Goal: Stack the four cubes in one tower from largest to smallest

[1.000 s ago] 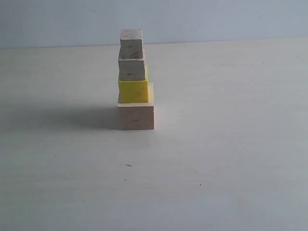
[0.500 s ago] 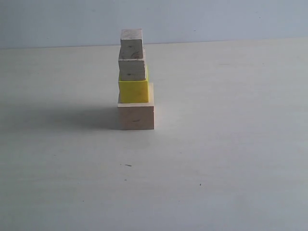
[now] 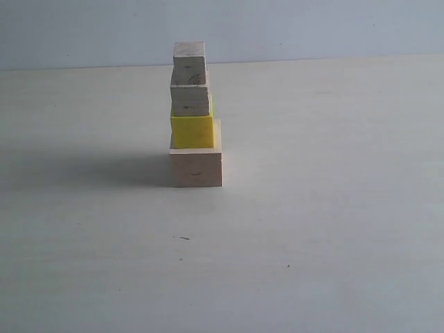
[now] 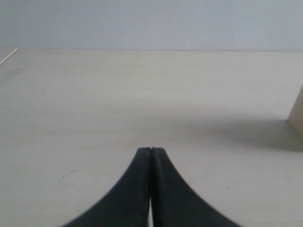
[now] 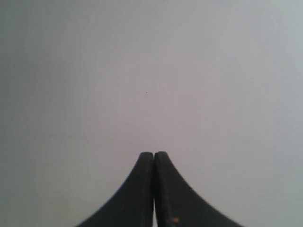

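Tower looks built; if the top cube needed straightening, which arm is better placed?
Left, probably. The left gripper, shut, faces the table with a cube edge in view; the right gripper, shut, sees only blank grey. The tower stands left of centre in the exterior view.

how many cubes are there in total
4, stacked one on another: the large pale cube at the bottom, the yellow cube on it, the medium pale cube above that, the small pale cube on top. No others show.

Shows a matte black left gripper (image 4: 150,150), broad-based, curving inward to thin tips. Repeats that on the right gripper (image 5: 154,153), plus a small orange speck (image 5: 175,219).
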`<state>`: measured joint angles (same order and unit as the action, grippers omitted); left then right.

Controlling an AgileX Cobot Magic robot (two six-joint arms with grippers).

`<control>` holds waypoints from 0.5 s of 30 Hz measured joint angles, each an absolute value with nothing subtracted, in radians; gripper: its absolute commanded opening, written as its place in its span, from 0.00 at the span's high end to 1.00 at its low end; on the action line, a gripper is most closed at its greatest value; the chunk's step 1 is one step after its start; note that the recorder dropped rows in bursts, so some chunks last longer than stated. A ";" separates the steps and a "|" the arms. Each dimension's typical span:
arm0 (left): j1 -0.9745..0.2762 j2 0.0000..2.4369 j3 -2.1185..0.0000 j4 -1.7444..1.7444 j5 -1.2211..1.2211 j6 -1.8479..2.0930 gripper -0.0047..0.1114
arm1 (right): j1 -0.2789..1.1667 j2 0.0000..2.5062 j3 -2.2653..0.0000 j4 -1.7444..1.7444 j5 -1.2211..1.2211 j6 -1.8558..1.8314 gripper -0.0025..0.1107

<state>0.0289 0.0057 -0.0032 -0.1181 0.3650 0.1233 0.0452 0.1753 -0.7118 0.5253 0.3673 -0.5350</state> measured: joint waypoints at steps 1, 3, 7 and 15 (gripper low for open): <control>0.029 0.006 -0.003 -0.118 0.365 0.123 0.96 | 0.045 0.175 -0.712 0.525 0.367 -0.535 0.98; 0.029 0.006 -0.003 -0.118 0.365 0.123 0.96 | 0.045 0.175 -0.712 0.525 0.367 -0.535 0.98; 0.029 0.006 -0.003 -0.118 0.365 0.123 0.96 | 0.045 0.175 -0.712 0.525 0.367 -0.535 0.98; 0.029 0.006 -0.003 -0.118 0.365 0.123 0.96 | 0.060 0.173 -0.712 0.525 0.369 -0.535 0.98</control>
<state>0.0289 0.0057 -0.0032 -0.1181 0.3650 0.1233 0.0599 0.1731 -0.7118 0.5253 0.3693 -0.5350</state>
